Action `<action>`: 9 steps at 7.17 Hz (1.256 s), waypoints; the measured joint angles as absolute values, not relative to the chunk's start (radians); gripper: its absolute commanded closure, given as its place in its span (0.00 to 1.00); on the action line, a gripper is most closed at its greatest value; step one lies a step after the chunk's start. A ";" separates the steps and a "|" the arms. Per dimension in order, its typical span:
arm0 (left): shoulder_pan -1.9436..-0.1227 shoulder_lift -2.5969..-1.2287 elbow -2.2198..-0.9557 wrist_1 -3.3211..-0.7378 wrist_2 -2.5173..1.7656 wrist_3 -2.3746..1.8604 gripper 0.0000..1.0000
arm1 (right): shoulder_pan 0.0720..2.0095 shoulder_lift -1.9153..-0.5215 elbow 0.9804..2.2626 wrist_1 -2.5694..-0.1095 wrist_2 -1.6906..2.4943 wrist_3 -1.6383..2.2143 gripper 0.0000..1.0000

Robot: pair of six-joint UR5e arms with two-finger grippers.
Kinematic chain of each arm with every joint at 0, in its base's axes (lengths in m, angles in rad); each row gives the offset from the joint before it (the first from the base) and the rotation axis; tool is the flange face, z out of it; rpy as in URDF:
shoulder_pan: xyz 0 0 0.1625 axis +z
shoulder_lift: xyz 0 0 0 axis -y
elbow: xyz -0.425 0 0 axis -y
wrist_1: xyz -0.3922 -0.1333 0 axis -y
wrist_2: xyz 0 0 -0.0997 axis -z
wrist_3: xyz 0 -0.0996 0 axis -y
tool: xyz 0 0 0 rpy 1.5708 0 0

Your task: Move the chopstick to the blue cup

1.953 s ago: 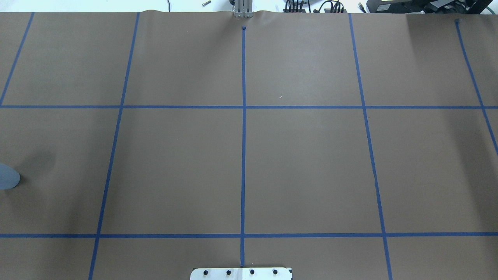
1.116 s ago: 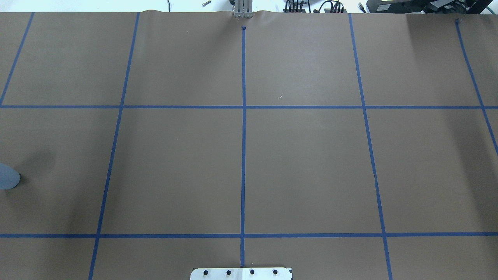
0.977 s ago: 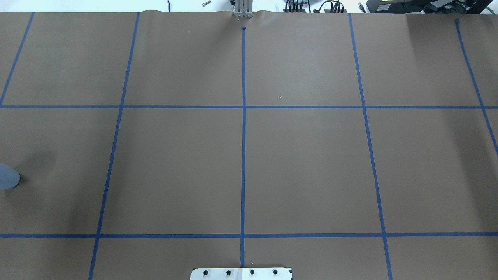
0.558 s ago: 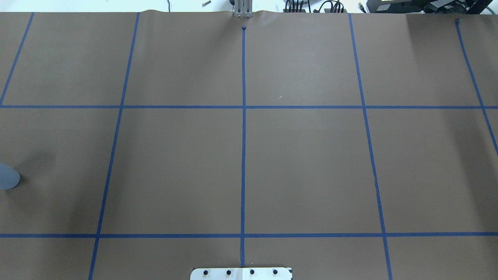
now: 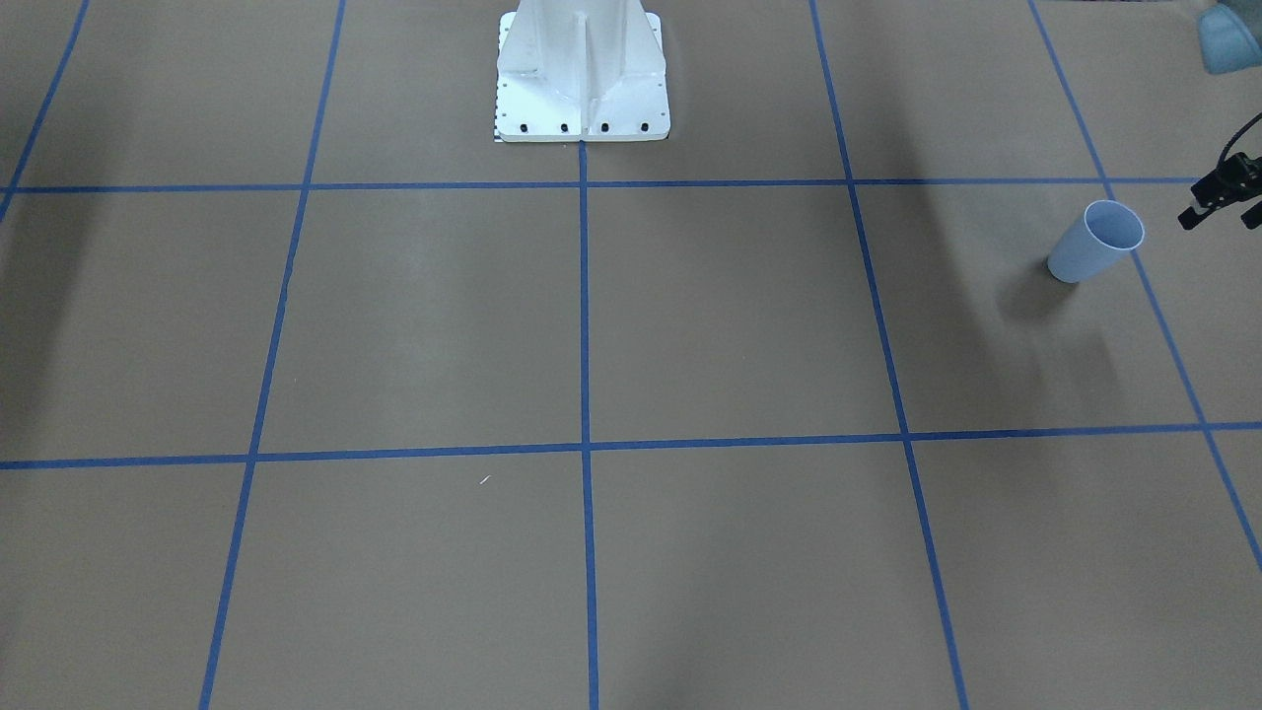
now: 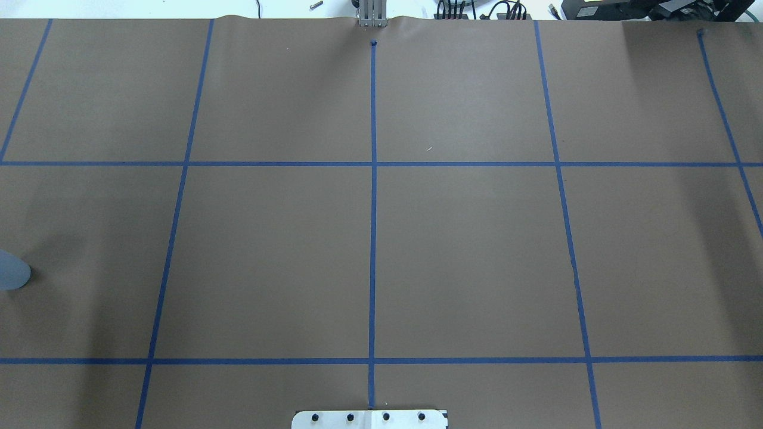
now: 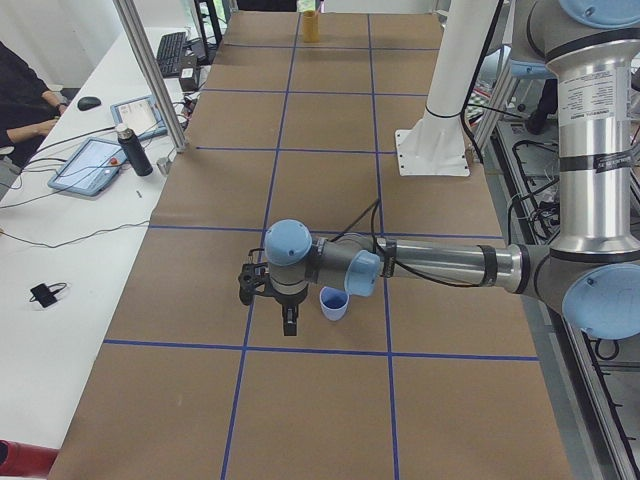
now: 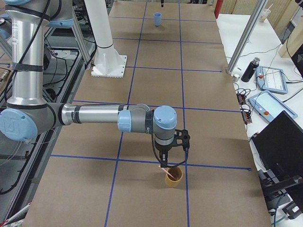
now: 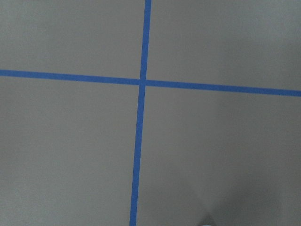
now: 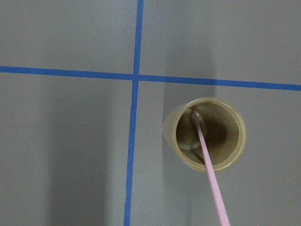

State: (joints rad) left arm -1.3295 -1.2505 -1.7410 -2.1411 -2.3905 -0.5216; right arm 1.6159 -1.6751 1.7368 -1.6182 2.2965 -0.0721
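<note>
Right end effector [image 8: 171, 153], closure indiscernible, hangs over the tan cup [image 8: 173, 177]; dragging the leaning chopstick [image 10: 207, 160] sideways could topple it.

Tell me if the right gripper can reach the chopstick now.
Probably yes: the right gripper hangs just above the tan cup, the chopstick leans out over its rim, and nothing stands between them. Whether it already grips it, I cannot tell.

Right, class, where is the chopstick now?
In the right wrist view the chopstick leans inside the tan cup, beside a blue tape crossing, on the robot's right side.
</note>
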 measured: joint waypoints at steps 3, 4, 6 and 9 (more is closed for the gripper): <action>-1.224 -1.228 -1.738 -2.226 -2.390 -0.632 0.02 | 1.614 -1.676 1.732 -1.615 2.298 -0.074 0.00; -1.210 -1.229 -1.734 -2.229 -2.390 -0.640 0.02 | 1.614 -1.677 1.731 -1.613 2.299 -0.075 0.00; -1.179 -1.232 -1.721 -2.230 -2.389 -0.644 0.02 | 1.614 -1.676 1.732 -1.613 2.301 -0.073 0.00; -1.155 -1.264 -1.677 -2.229 -2.388 -0.662 1.00 | 1.614 -1.675 1.737 -1.616 2.307 -0.072 0.00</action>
